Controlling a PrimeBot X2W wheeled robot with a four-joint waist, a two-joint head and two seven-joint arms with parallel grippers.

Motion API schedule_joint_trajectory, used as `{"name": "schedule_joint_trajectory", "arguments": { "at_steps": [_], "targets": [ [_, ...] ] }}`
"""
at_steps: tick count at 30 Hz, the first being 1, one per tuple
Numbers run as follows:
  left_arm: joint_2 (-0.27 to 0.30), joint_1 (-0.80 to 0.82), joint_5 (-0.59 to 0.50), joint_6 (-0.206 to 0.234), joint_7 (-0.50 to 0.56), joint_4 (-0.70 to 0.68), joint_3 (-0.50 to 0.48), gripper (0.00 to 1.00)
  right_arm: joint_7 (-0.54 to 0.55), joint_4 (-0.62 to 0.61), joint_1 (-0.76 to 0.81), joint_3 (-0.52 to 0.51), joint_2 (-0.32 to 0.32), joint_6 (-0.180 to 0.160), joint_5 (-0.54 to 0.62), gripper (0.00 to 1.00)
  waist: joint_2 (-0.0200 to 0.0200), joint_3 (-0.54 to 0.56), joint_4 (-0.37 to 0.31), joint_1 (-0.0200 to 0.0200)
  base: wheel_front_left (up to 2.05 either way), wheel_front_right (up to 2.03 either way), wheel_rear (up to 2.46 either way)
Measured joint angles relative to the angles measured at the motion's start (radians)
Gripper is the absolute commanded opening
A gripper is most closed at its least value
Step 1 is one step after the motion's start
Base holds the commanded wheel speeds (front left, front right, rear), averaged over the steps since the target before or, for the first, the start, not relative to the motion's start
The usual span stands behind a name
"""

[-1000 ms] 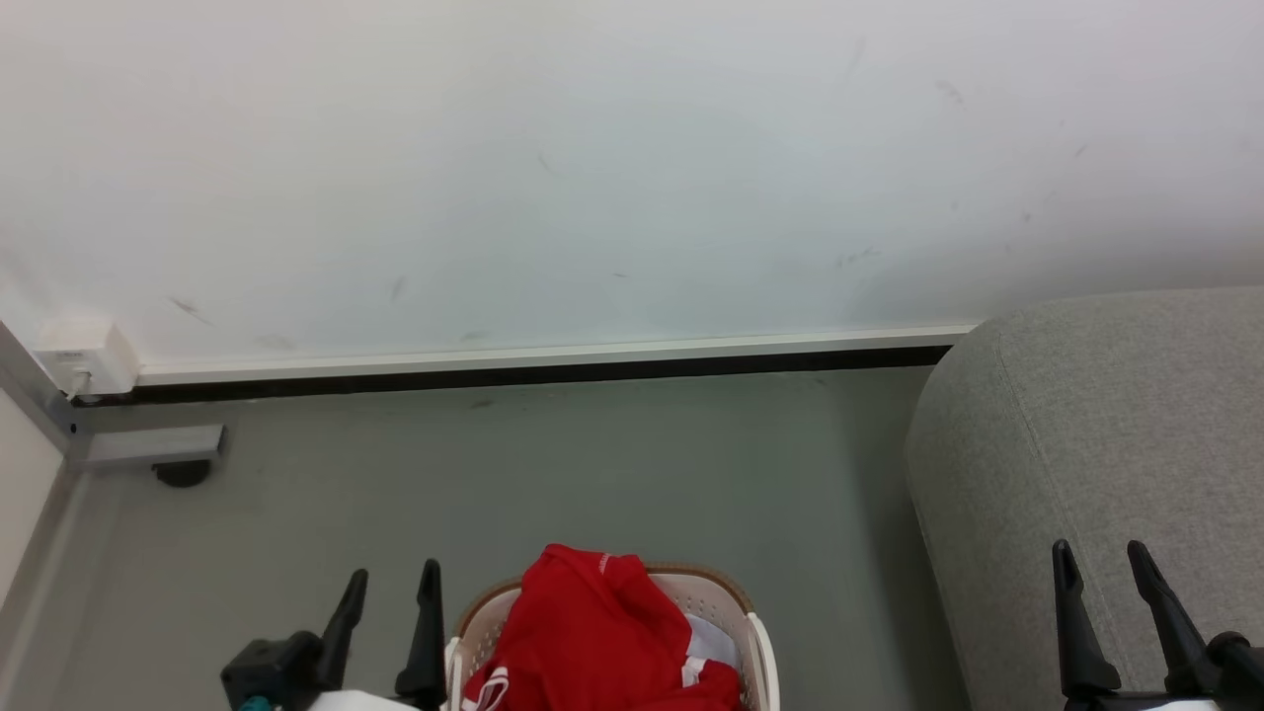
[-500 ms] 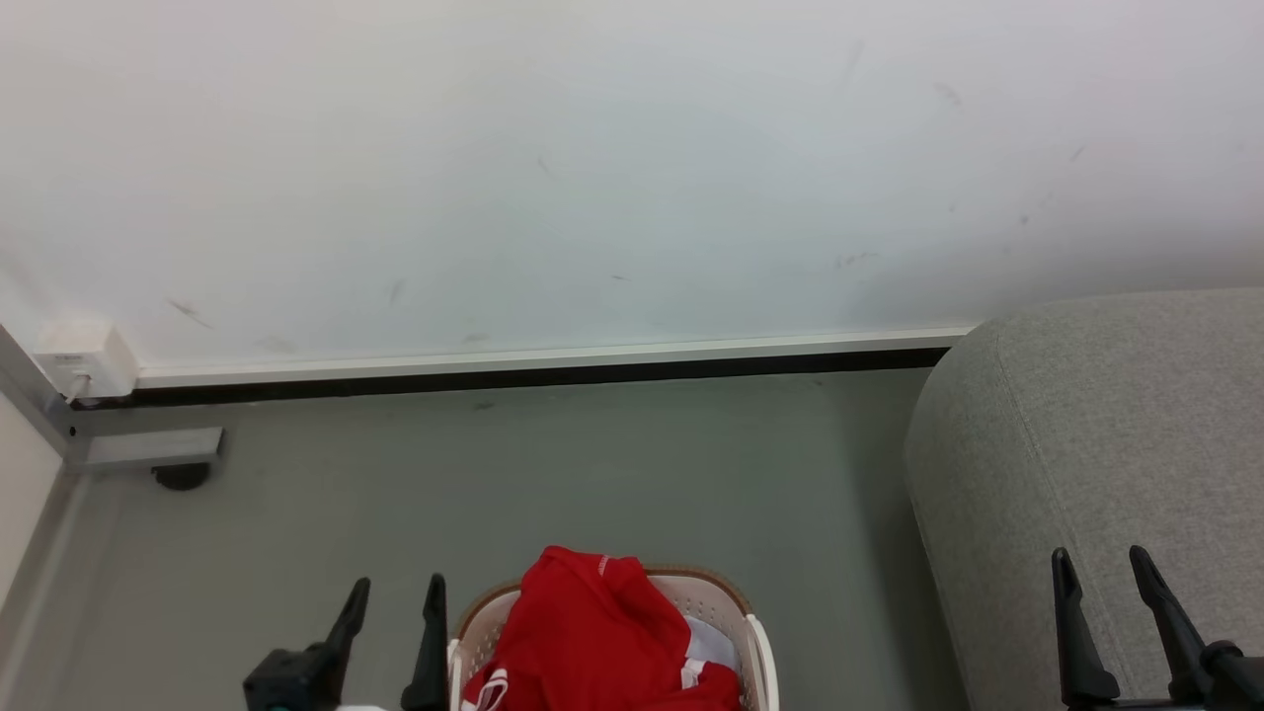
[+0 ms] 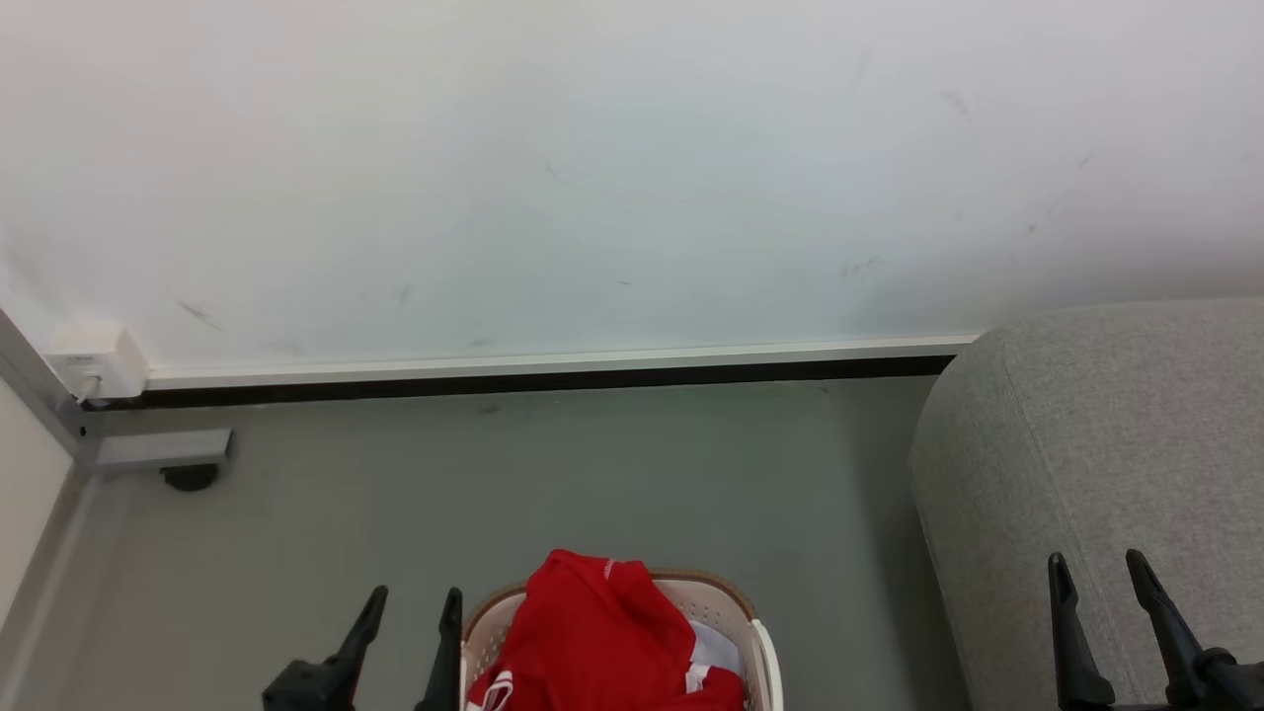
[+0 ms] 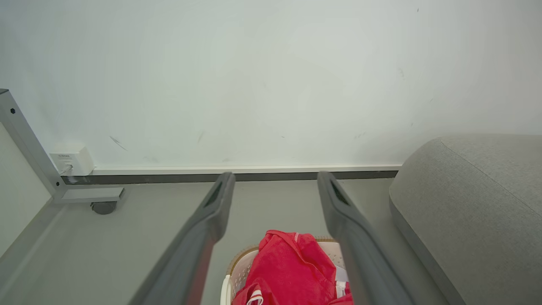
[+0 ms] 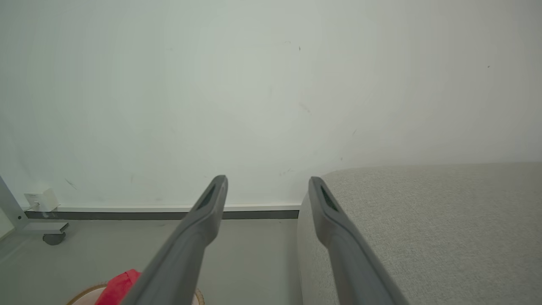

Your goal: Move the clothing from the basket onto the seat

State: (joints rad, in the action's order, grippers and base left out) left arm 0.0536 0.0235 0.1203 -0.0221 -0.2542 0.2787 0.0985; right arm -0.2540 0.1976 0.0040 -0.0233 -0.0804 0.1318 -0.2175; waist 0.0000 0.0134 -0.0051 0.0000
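Currently: clothing (image 3: 592, 642) heaped in basket (image 3: 726, 597) on floor (image 3: 592, 474); left gripper (image 3: 415, 592) beside basket, spread wide, empty; right gripper (image 3: 1095, 557) near seat (image 3: 1106, 434), likewise.

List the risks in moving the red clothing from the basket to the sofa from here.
1. The left gripper, open, stands right beside the basket rim; reaching in, a finger may hook it and tip the basket.
2. The clothing is heaped over white fabric; a grab might lift both.

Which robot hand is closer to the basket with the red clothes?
The left hand, right beside the basket of red clothing. The right hand is farther away, over by the grey sofa.
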Motion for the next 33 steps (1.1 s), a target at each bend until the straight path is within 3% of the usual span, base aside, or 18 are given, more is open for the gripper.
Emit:
{"name": "schedule_joint_trajectory", "arguments": {
  "at_steps": [11,22,27,33],
  "targets": [
    [-0.003,-0.008,-0.041,-0.013,-0.010,0.007,-0.010,1.00,-0.011,0.002,0.000,0.010,0.001,0.000,0.033,1.00,0.0000,0.003,-0.002,0.0000,0.00,0.00,0.00],
    [-0.004,0.031,-0.041,-0.039,-0.010,0.059,0.016,1.00,-0.011,-0.035,-0.026,0.063,-0.004,0.000,0.023,1.00,0.0000,-0.028,-0.065,0.0000,0.00,0.00,0.00],
    [-0.005,0.116,-0.056,-0.048,-0.010,0.178,0.071,1.00,-0.011,-0.072,-0.058,0.083,-0.005,0.000,0.012,1.00,0.0000,-0.076,-0.098,0.0001,0.00,0.00,0.00],
    [-0.006,0.286,-0.127,-0.057,0.036,0.472,0.156,1.00,-0.011,-0.121,-0.102,0.114,0.002,0.000,-0.013,1.00,0.0000,-0.160,-0.139,0.0001,0.00,0.00,0.00]
  ]
}}
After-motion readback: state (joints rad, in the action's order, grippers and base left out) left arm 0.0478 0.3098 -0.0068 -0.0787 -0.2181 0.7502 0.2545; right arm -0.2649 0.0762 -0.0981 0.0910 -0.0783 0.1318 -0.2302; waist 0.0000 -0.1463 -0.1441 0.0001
